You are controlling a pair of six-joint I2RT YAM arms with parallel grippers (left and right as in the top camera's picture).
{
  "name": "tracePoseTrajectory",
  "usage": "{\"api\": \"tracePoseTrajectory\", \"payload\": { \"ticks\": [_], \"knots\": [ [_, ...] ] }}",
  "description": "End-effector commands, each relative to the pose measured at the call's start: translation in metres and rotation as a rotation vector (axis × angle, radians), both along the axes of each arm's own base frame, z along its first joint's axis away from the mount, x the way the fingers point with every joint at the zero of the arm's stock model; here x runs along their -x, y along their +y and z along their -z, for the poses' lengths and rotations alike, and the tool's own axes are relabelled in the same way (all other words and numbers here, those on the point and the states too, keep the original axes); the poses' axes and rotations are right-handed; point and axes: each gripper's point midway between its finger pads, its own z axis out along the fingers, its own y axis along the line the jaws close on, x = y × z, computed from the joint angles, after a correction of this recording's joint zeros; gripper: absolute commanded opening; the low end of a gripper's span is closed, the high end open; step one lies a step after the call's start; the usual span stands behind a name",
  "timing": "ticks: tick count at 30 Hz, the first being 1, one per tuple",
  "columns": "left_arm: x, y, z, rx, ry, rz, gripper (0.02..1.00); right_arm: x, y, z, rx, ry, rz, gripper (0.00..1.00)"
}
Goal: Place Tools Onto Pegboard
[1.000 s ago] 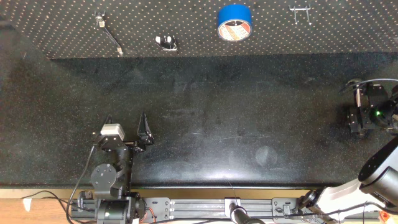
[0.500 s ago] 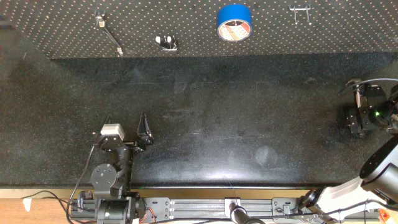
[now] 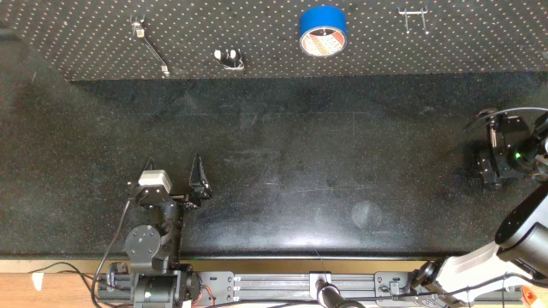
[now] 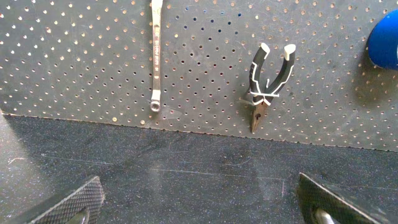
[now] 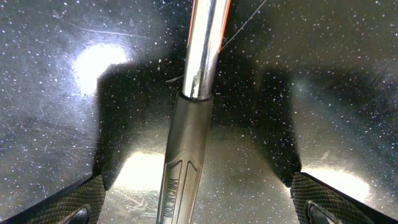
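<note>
At the top view's right edge, the right pincer (image 3: 503,158) is released, its fingers either side of a chrome-shafted tool (image 5: 202,50) lying on the desk (image 3: 282,154). At lower left, the left pincer (image 4: 199,202) is also released and faces the pegboard (image 4: 74,56), which holds a wrench (image 4: 156,56) and pliers (image 4: 267,81).

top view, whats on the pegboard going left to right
wrench → pliers → blue tape roll → metal hook
</note>
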Motion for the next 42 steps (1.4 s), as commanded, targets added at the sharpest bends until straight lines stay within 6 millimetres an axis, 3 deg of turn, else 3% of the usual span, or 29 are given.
{"api": "tracePoseTrajectory", "payload": {
  "ticks": [1,2,3,5,7,12,15,17,19,21,23,24,26,30,35,42],
  "knots": [
    [0.000,-0.001,0.002,0.006,0.003,0.006,0.996,0.003,0.003,0.011,-0.014,0.031,-0.025,0.976],
    [0.000,-0.001,0.002,0.006,0.003,0.006,0.996,0.003,0.003,0.011,-0.014,0.031,-0.025,0.978],
    [0.000,-0.001,0.002,0.006,0.003,0.006,0.996,0.003,0.003,0.011,-0.014,0.032,-0.025,0.893],
    [0.000,-0.001,0.002,0.006,0.003,0.006,0.996,0.003,0.003,0.014,-0.016,0.034,-0.024,0.345],
    [0.000,-0.001,0.002,0.006,0.003,0.006,0.996,0.003,0.003,0.015,-0.018,0.036,-0.017,0.080],
    [0.000,-0.001,0.002,0.006,0.003,0.006,0.996,0.003,0.004,0.015,-0.022,0.034,-0.011,0.075],
    [0.000,-0.001,0.002,0.006,0.003,0.006,0.996,-0.020,0.015,0.000,-0.087,-0.109,0.123,0.080],
    [0.000,-0.001,0.002,0.006,0.003,0.006,0.996,-0.044,0.032,-0.043,-0.160,-0.317,0.172,0.075],
    [0.000,-0.001,0.002,0.006,0.003,0.006,0.996,-0.070,0.072,-0.128,-0.301,-0.631,0.132,0.075],
    [0.000,-0.001,0.002,0.006,0.003,0.006,0.996,-0.084,0.104,-0.183,-0.334,-0.804,0.059,0.075],
    [0.000,-0.001,0.002,0.006,0.003,0.006,0.996,-0.094,0.146,-0.225,-0.340,-0.920,-0.044,0.077],
    [0.000,-0.001,0.002,0.006,0.003,0.006,0.996,-0.095,0.167,-0.236,-0.357,-0.944,-0.101,0.075],
    [0.000,-0.001,0.002,0.006,0.003,0.006,0.996,-0.099,0.203,-0.242,-0.397,-0.955,-0.206,0.075],
    [0.000,-0.001,0.002,0.006,0.003,0.006,0.996,-0.106,0.231,-0.225,-0.392,-0.895,-0.268,0.075],
    [0.000,-0.001,0.002,0.006,0.003,0.006,0.998,-0.120,0.218,-0.188,-0.347,-0.793,-0.203,0.075],
    [0.000,-0.001,0.002,0.006,0.003,0.006,0.996,-0.135,0.211,-0.166,-0.324,-0.763,-0.186,0.075]
  ]
}}
